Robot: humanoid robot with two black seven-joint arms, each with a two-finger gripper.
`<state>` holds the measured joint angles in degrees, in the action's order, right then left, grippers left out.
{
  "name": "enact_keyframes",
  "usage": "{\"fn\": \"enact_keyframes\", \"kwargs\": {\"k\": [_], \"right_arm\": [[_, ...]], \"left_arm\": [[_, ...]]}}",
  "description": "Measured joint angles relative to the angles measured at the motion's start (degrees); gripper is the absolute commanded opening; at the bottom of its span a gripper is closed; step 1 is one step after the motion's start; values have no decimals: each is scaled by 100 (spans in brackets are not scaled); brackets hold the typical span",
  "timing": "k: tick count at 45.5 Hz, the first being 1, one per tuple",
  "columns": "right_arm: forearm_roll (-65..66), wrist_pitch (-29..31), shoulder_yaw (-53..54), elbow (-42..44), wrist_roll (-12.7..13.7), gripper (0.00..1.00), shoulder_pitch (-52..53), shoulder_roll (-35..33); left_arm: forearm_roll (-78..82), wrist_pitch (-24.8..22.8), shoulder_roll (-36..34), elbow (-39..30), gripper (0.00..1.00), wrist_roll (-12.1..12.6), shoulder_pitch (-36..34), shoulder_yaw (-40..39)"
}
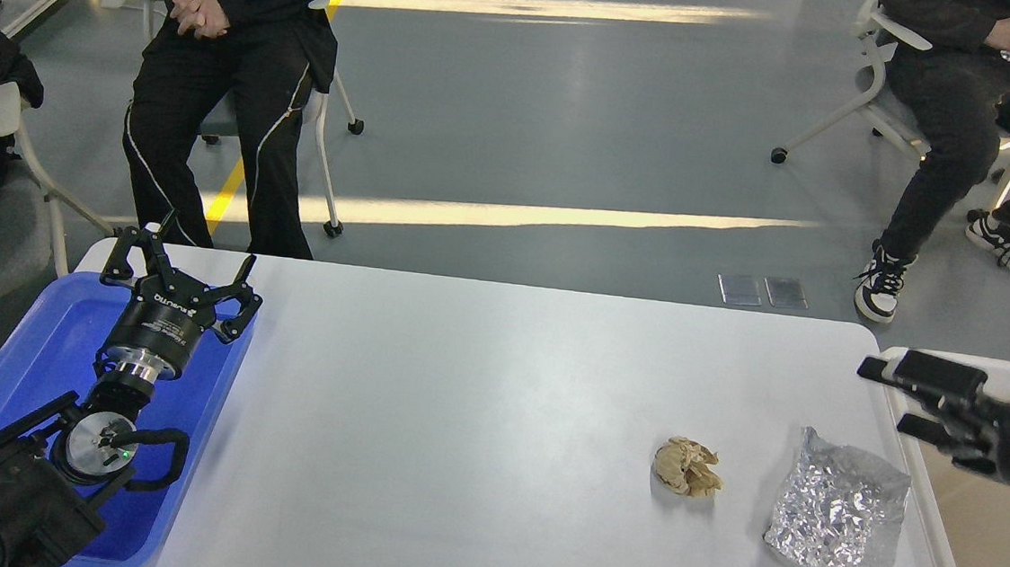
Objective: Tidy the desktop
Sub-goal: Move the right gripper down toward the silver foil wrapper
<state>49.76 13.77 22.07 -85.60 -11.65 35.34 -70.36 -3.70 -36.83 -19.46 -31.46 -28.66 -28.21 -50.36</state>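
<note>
The white desktop fills the lower view. A crumpled beige paper ball and a crinkled silver foil bag lie on its right part. My left gripper is open and empty, held above the blue tray at the left edge. My right gripper comes in from the right, fingers pointing left and apart, empty, over the bin's rim and just above and right of the foil bag.
A white-rimmed beige bin stands against the desktop's right edge. A person sits just beyond the far left corner, another at the far right. Chairs stand on the grey floor behind.
</note>
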Motion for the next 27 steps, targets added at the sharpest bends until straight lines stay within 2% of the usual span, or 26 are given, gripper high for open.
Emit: {"fn": "enact_keyframes", "kwargs": {"k": [11, 27], "right_arm": [[1468, -323, -740, 219, 50, 100, -64, 290], [1884, -571, -1185, 1171, 162, 100, -215, 902]], "left_arm": [[0, 0, 0, 1, 100, -1, 0, 0], [1, 1, 0, 0, 100, -1, 0, 0]]}}
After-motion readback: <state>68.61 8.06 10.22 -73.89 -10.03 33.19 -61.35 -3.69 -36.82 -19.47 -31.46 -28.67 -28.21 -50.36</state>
